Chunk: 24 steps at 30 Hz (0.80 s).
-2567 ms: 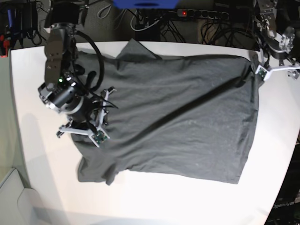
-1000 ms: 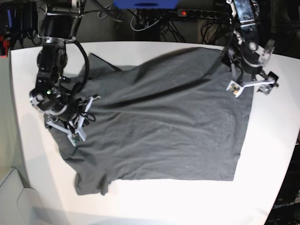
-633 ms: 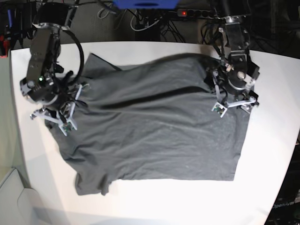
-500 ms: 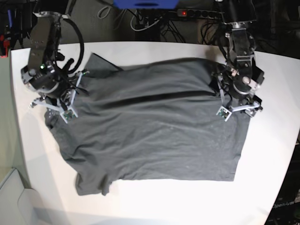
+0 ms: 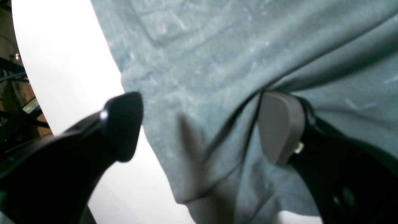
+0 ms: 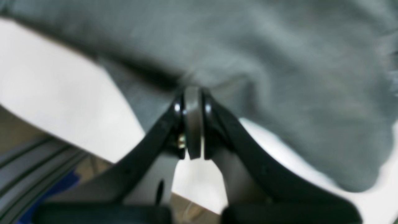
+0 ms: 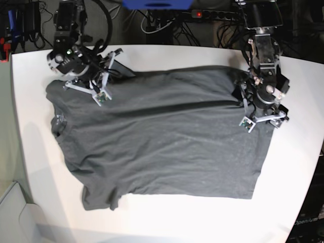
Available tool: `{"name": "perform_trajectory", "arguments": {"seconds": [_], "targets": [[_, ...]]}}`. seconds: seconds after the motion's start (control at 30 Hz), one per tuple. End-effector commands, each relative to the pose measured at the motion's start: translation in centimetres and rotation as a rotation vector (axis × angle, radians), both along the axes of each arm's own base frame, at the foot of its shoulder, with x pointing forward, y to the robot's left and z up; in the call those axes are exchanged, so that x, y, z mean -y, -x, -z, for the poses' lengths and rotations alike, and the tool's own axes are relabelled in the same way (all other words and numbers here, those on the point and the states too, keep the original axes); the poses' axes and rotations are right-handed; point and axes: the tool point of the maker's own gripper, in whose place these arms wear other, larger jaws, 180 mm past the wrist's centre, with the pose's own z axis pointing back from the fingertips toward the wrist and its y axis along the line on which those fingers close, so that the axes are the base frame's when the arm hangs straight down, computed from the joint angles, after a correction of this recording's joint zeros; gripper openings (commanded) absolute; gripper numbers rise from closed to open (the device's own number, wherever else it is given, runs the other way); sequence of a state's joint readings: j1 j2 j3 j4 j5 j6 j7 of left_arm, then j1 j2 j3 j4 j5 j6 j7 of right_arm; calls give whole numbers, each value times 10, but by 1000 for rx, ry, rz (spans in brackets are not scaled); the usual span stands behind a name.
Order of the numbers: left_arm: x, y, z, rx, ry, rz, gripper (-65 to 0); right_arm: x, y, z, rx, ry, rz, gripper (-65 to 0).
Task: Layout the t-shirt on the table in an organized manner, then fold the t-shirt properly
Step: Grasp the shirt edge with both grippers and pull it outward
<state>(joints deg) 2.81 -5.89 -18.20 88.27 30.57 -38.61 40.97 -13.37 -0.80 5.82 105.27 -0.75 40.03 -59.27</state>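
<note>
Robotics lab: cables (image 7: 152, 23), power strip (image 7: 215, 15).

**Hidden and blurred parts**

The right wrist view was soft throughout, the t-shirt (image 6: 279, 62) a grey smear running off the top edge. In the base view, the counter (image 7: 167, 217) was cut off at the bottom, and the arms hid the shirt's upper corners.

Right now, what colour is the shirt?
Plain dark charcoal grey, no print; the shirt shows best in the base view.

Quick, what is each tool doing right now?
Left tool: open, straddling the t-shirt, gripping nothing.
Right tool: shut on the t-shirt.
</note>
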Motion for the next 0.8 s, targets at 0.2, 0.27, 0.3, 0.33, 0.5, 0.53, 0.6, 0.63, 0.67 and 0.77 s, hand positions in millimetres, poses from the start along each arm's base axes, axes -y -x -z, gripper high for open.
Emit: {"name": "perform_trajectory", "arguments": {"seconds": [0.2,0.27,0.3,0.33,0.5,0.53,0.6,0.63,0.67,0.77], "targets": [[-18,21,13,-110,-89,-20,-82,-6,4,18,-26,-50,0,-650],[-18,22,13,-111,-91,-20,-82,-4,9,21,-43,-43,2,-650],[-18,22,13,-111,-91,-20,-82,-2,15,22,-51,-37,2,-650],[-18,22,13,-111,-91,-20,-82,-1,19,23,-57,-34,1,-650],[-18,22,12,-110,-93,-19,-82,15,44,18,-68,23,-21,-650],[-18,22,12,-110,-93,-19,-82,20,50,17,-73,39,-28,-650],[-18,21,12,-109,-93,-20,-82,27,57,17,-82,60,-38,-650],[-18,21,11,-107,-93,-20,-82,30,59,17,-85,69,-40,-650],[-18,21,11,-107,-93,-20,-82,30,60,17,-87,70,-41,-650],[-18,20,11,-106,-93,-20,-82,46,67,19,-106,105,-36,-650]]}}
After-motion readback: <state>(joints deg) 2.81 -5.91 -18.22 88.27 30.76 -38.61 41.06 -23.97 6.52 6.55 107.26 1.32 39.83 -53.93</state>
